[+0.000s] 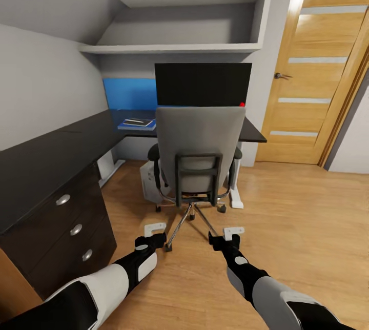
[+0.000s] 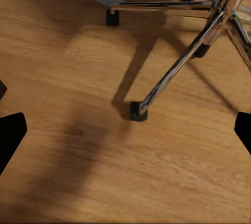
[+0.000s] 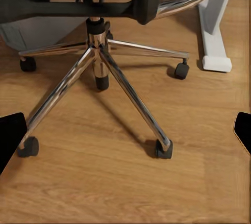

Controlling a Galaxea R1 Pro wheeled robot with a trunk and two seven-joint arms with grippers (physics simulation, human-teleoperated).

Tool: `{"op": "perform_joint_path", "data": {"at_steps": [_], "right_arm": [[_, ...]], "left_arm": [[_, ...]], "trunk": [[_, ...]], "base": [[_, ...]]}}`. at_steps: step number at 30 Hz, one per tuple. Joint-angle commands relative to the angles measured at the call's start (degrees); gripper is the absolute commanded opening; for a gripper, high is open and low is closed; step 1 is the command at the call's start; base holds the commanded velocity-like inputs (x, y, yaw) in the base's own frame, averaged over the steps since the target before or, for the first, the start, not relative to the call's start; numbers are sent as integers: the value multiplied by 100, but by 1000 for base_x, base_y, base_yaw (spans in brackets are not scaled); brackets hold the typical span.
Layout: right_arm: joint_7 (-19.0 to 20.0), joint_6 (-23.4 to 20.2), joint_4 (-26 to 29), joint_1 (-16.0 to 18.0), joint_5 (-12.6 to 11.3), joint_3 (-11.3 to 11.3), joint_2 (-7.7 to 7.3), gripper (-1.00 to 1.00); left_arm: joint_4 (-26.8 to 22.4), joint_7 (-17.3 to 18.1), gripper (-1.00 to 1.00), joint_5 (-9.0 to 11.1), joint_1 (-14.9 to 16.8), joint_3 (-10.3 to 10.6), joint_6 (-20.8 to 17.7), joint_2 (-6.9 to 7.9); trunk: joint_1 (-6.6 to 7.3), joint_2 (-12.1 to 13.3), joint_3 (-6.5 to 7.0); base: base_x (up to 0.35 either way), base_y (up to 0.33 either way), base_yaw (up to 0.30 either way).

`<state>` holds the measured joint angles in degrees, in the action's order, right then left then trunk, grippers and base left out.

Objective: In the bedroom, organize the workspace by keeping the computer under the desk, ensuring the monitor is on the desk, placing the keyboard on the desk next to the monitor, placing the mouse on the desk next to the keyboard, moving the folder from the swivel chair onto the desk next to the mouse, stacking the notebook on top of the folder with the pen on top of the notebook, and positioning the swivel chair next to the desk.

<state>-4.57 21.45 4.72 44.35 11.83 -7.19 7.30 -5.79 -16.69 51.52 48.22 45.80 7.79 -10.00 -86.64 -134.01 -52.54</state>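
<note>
Left gripper, black-fingered on a black wrist, is held low over the light wood floor just behind the chair base, jaws spread and nothing between them; in the left wrist view the black fingertips are seen at the frame edges, wide apart. Right gripper is held likewise, released and empty, level with the left one and apart from it. Grey upholstered swivel chair with tall back and black armrests is seen from behind, pushed up to the long L-shaped black-topped desk, chrome five-star base on black casters resting on the floor between the two grippers and the desk. Wide black flat monitor stands on the desk top directly beyond the chair back, in front of the bright blue back panel. Flat bright blue folder lies on the desk beside the monitor, a thin dark grey notebook stacked on it; a pen on top cannot be made out. Small white box-shaped computer tower sits on the floor under the desk, just beside the chair base. Keyboard and mouse are hidden by the chair back, if present. Black drawers with round silver knobs are seen at the desk's near end, a wooden door beyond the desk's far end.
</note>
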Motion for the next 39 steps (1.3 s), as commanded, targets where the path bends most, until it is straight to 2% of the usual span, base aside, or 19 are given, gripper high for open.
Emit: {"op": "perform_joint_path", "data": {"at_steps": [1, 17, 20, 22, 26, 27, 28, 29, 30, 34, 35, 39], "right_arm": [[-22, 17, -6, 4, 61, -45, 2, 100], [-32, 21, -7, 4, 65, -45, -59, 100], [-39, 15, -23, 4, 51, -50, -126, 100], [-38, 72, -233, -98, 38, -53, -196, 100], [-38, 384, -381, -363, 43, -52, -238, 100], [-63, 733, -440, -702, 48, -47, -344, 100], [-72, 792, -448, -798, 48, -46, -393, 100], [-72, 792, -448, -798, 48, -46, -393, 100], [-82, 861, -457, -992, 47, -46, -474, 100], [-86, 896, -466, -1223, 42, -45, -598, 100], [-82, 887, -478, -1367, 44, -45, -651, 100], [-75, 856, -564, -1485, 48, -45, -658, 100]], "left_arm": [[-1, -27, 100, 49, 3, 47, 13, 0], [21, -42, 100, 79, 3, 34, 3, 0], [286, -33, 100, 84, -16, 39, -14, 0], [410, -39, 100, 86, -355, 30, -20, 0], [441, -47, 100, 86, -675, 27, 0, 0], [452, -46, 100, 86, -1152, 26, 28, 107], [453, -39, 100, 85, -1294, 26, 35, 167], [453, -39, 100, 85, -1294, 26, 35, 167], [455, -26, 100, 85, -1551, 25, 44, 268], [455, -15, 100, 83, -1809, 25, 123, 408], [456, -11, 100, 85, -2036, 25, 305, 485], [456, -10, 100, 85, -2301, 25, 436, 516]], "trunk": [[24, 39, 13], [375, 681, 300], [441, 801, 354], [485, 882, 390], [573, 1042, 462], [595, 1082, 480], [617, 1122, 498], [639, 1162, 516], [661, 1202, 533], [748, 1363, 605], [770, 1403, 623], [858, 1563, 695]], "base": [[-1, 0, 0], [-321, 0, 0], [-259, 0, 0], [-70, 0, 0], [-31, 0, 0], [-5, 0, 0], [-3, 0, 0], [-3, 0, 0], [-1, 0, 0], [0, 0, 0], [0, 0, 0], [0, 0, 0]]}}
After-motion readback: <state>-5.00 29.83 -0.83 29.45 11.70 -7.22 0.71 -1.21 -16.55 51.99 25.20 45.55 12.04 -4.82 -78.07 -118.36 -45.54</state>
